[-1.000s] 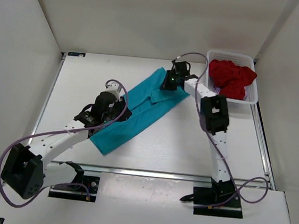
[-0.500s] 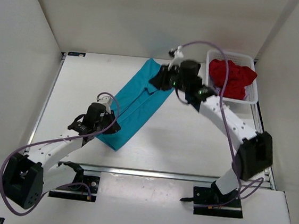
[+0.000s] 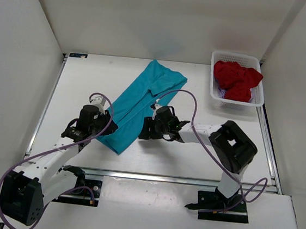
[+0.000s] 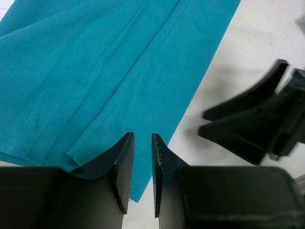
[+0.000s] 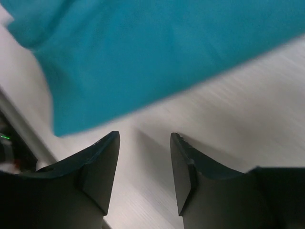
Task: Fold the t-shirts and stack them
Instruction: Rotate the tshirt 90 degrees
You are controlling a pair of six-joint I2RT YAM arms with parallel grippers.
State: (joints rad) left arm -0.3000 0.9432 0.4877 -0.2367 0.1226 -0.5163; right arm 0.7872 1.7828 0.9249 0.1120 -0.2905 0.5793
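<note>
Teal t-shirt [image 3: 143, 100]: laid as long strip, diag., on table [image 3: 192, 157]. Red t-shirt [image 3: 234, 79]: heaped in basket [image 3: 242, 102]. L jaws: slightly parted, empty. R jaws: released, empty.

1. The white-linked left arm [image 3: 50, 153] and the white-linked right arm [image 3: 200, 133] had bulky black joint housings.
2. Thin purple cables [image 3: 184, 91] looped along both.
3. Flat black base plates [image 3: 79, 190] sat beneath them.
4. The left tool [image 4: 142, 167] and the right tool [image 5: 144, 157] had matte black tapered fingers.

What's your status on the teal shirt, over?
Left gripper slightly open over near end of teal shirt. Right gripper open, empty, beside its edge. Shirt folded lengthwise, lying flat. Nothing in the way.
</note>
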